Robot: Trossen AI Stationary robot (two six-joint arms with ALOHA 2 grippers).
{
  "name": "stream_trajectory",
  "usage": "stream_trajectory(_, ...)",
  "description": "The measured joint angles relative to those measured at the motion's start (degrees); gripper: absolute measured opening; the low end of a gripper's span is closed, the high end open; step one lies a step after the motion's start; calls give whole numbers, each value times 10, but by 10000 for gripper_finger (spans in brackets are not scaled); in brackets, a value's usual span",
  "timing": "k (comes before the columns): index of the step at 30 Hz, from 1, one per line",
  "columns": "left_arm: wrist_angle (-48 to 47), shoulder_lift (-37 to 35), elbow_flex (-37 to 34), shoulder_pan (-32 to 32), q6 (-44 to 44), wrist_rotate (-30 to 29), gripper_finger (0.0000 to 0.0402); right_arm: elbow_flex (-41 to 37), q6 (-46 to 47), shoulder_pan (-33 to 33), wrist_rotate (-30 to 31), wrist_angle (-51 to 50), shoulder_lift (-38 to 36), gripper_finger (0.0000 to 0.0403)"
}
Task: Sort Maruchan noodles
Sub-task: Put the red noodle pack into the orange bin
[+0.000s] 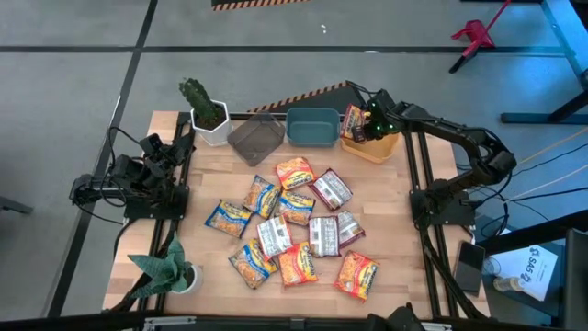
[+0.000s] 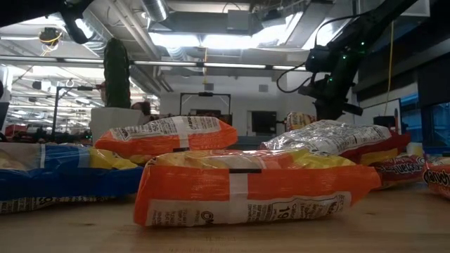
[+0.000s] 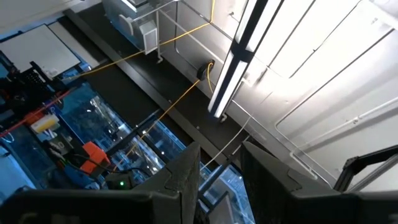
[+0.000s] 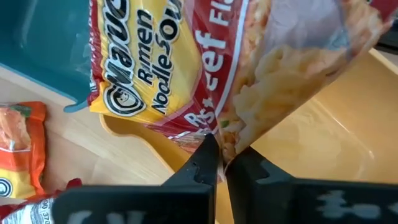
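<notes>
The Maruchan noodles packet [image 4: 205,68], a red beef one, hangs pinched by its lower edge between the near-shut fingers of the right gripper [image 4: 222,163], directly above the yellow bin [image 4: 323,162] at the far right of the table. In the high view the right gripper [image 1: 360,129] sits over that bin, with the packet's end standing up beside the teal bin [image 1: 312,127].

The grip is thin: only a sliver of crinkly film lies between the fingertips, and the packet's weight leans to one side. If the fingers part while the packet is tilted like this, it could tip over the bin's rim and land half on the table [image 1: 395,230] or slide toward the teal bin, which would spoil the sort. A slip before release is also possible, since the plastic is slick and the hold is at a corner rather than across the body.

Farther out, a loose orange packet [image 4: 18,149] lies on the wood near the bin, at the back edge of the main heap of packets [image 1: 294,230] in the middle of the table, overlapping one another; overlap there could lead to a double pick later. The grey bin [image 1: 254,140] stands just beside the teal one.

The left gripper [image 3: 219,180] waits at the table's left edge, pointed upward at the ceiling, fingers apart and empty.
</notes>
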Motion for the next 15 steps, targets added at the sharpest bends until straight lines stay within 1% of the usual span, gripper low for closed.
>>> stream_trajectory(4, 0, 0, 0, 0, 0, 0, 110, 0, -6, 0, -5, -4, 0, 41)
stream_trajectory(11, 0, 0, 0, 0, 0, 0, 110, 0, -17, 0, 0, -4, 0, 120)
stream_trajectory(15, 0, 0, 0, 0, 6, 0, 110, 0, -33, 0, 0, -3, 0, 146)
